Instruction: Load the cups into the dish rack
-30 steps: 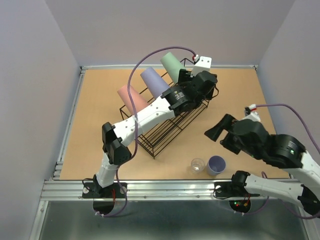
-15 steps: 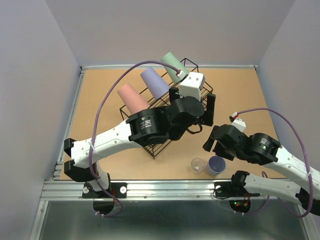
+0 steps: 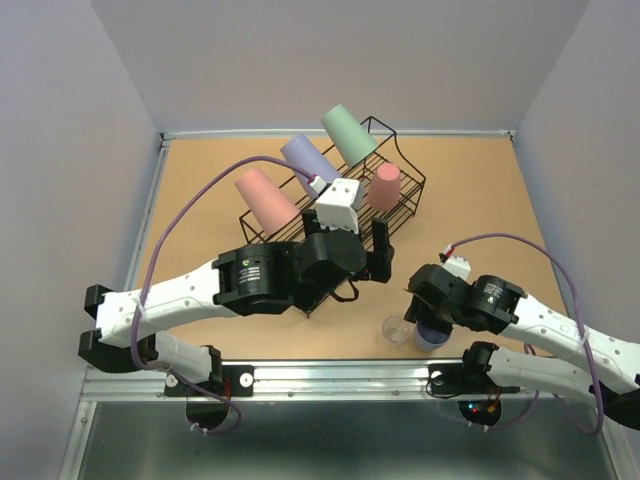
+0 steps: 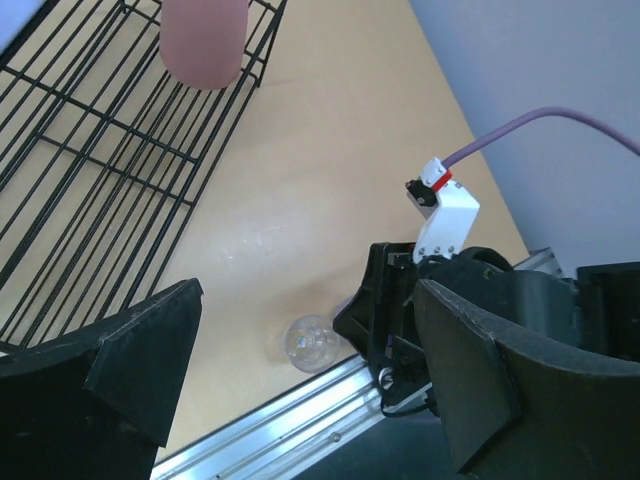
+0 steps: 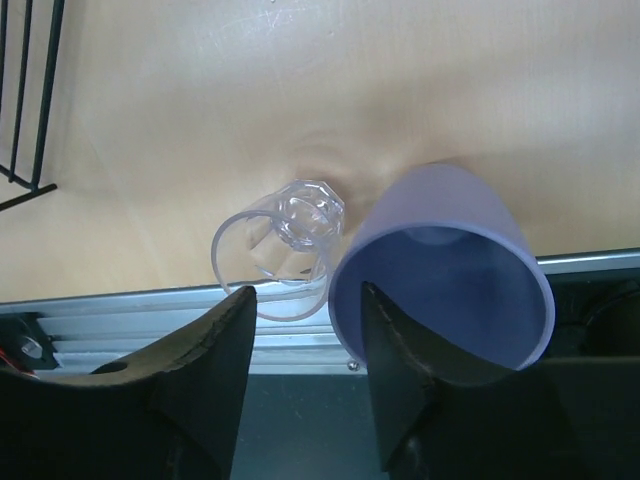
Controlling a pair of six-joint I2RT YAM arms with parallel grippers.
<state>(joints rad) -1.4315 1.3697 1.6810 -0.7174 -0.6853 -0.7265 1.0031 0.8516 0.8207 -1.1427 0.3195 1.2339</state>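
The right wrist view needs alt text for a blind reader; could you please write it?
The right gripper, open, hangs over a lavender cup and a tiny clear cup standing side by side on a tan table near its metal rail. A corner of a black wire rack shows at the upper left.

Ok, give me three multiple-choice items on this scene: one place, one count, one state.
1. The tiny clear cup is: A in the dish rack; B on the table beside the small lavender cup; C in the left tool.
2. Cups in the rack: A two; B six; C four.
3. Left tool: A open, empty; B shut on a cup; C unseen.
B, both stand near the front edge. C, large pink cup, large lavender cup, green cup, small pink cup. A, fingers spread, nothing between.
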